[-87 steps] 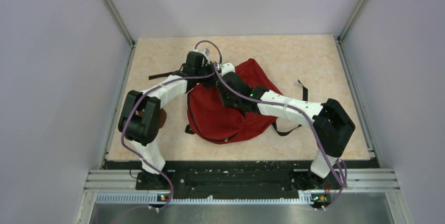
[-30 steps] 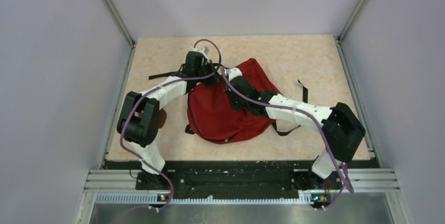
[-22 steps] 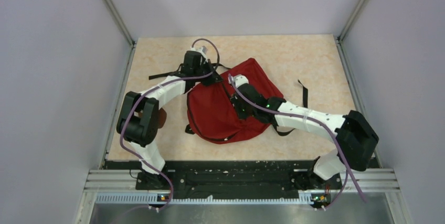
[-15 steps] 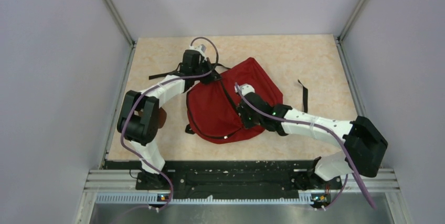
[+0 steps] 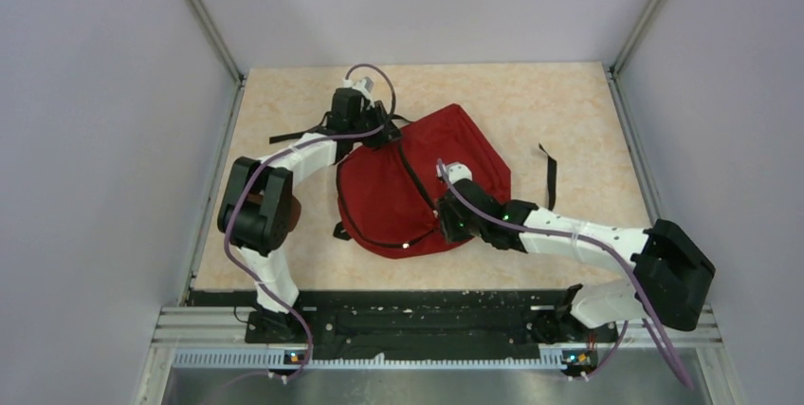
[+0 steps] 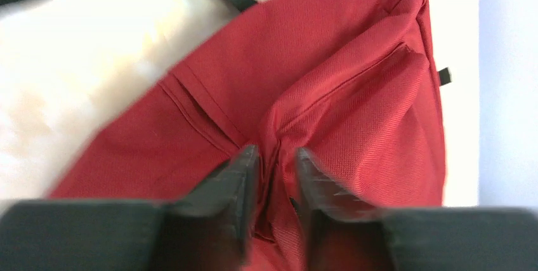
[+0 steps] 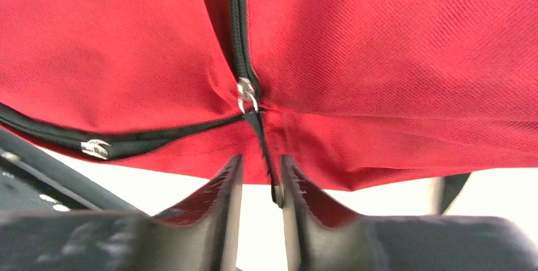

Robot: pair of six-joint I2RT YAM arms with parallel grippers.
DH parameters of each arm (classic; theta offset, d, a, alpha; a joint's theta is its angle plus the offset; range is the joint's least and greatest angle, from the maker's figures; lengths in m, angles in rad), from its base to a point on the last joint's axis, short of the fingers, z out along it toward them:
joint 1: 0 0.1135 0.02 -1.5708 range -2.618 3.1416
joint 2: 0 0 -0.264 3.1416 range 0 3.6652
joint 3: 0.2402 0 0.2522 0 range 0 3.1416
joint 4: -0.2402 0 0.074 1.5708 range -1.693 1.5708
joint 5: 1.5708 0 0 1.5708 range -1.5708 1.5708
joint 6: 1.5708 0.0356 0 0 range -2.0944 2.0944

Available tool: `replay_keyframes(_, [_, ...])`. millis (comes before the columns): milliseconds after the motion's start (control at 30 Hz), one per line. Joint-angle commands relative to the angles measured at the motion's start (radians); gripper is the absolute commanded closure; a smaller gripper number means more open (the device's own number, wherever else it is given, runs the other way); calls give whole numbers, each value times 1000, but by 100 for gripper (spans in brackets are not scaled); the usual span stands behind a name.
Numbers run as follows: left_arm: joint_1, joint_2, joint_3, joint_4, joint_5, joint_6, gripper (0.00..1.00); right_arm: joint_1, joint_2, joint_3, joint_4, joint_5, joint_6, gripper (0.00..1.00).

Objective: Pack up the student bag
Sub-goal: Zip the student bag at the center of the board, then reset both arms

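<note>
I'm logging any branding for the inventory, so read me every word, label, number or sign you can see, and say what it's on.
No readable text in any view.
Student bag: plain red fabric, no logo or print showing.
Small black tag at its edge: too small to show any writing.
Zipper pull: bare metal, no marking legible.
</note>
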State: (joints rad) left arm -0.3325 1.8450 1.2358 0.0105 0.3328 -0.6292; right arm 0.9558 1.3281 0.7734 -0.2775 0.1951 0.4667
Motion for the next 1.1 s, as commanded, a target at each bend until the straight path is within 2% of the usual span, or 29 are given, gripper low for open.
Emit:
replay_keyframes(0, [34, -42, 42, 200, -79, 50, 46, 20, -54, 38, -75, 17, -32, 49])
replay_keyframes(33, [34, -54, 34, 200, -84, 58, 35, 20, -66, 45, -68, 27, -43, 37])
replay_keyframes(100, [33, -85, 17, 201, -98, 78, 14, 18, -89, 61, -53, 47, -68, 22])
replay_keyframes(167, [35, -121, 1, 199, -109, 99, 12, 9, -104, 86, -44, 51, -108, 5])
replay_keyframes(200, [35, -142, -7, 194, -115, 110, 11, -3, -108, 98, -41, 46, -123, 2])
replay_keyframes(300, [35, -219, -32, 166, -143, 150, 9, -81, -131, 114, -16, -3, -158, 1])
replay_keyframes(467, [49, -422, -143, 127, -292, 193, 6, -315, -207, 82, 49, -155, -183, 1])
replay_keyframes(567, [88, -561, -216, 33, -382, 209, 4, -479, -264, 61, 56, -210, -195, 1])
replay_keyframes(733, [178, -795, -277, -221, -423, 194, 2, -727, -399, 17, 65, -227, -182, 1])
replay_keyframes(900, [197, -1020, -251, -450, -472, 221, 2, -759, -567, -51, 115, -52, -208, 1])
replay_keyframes(1067, [197, -1146, -250, -532, -523, 328, 2, -758, -744, -174, 237, 35, -225, 1])
